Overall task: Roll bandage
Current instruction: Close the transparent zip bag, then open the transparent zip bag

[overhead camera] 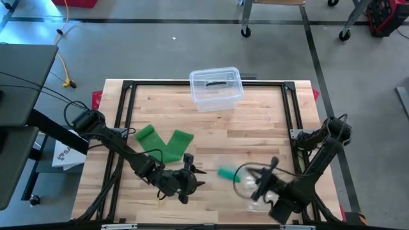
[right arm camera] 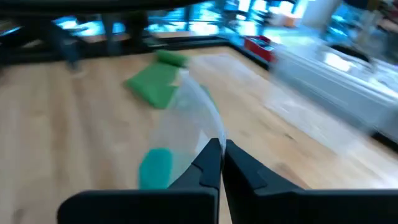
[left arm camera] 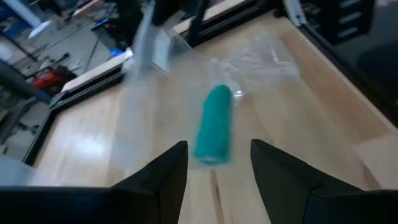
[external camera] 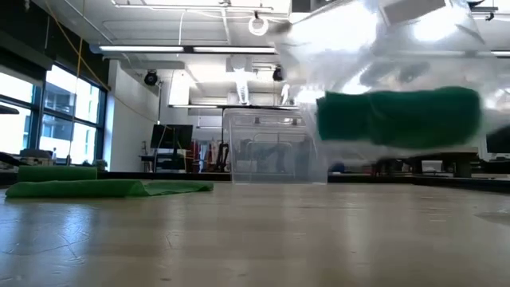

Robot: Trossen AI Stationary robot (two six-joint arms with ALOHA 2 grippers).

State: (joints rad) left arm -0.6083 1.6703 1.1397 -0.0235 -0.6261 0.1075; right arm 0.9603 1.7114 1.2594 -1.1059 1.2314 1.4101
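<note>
A teal-green bandage roll (overhead camera: 227, 173) sits inside a clear plastic bag (overhead camera: 246, 184) near the table's front, right of centre. My right gripper (overhead camera: 261, 185) is shut on the bag. The low view shows the roll (external camera: 398, 116) and bag raised above the table. My left gripper (overhead camera: 195, 177) is open and empty just left of the bag; its fingers (left arm camera: 168, 171) point at the roll (left arm camera: 214, 134) without touching it. A green bandage (overhead camera: 163, 142), partly unrolled, lies flat on the table at the left, with a rolled end (external camera: 56, 172). My right gripper pinches the clear bag's thin upper edge (right arm camera: 208, 127) between its two shut fingers (right arm camera: 208, 163). The bag hangs from the fingers toward the left gripper, with the teal roll (right arm camera: 155, 168) in its lower part, clear of the table in the low view.
A clear plastic box (overhead camera: 216, 88) stands at the table's far edge, middle; it also shows in the low view (external camera: 271, 147). A black frame (overhead camera: 128, 96) runs along the table's edges. Bare wood lies between the box and the grippers.
</note>
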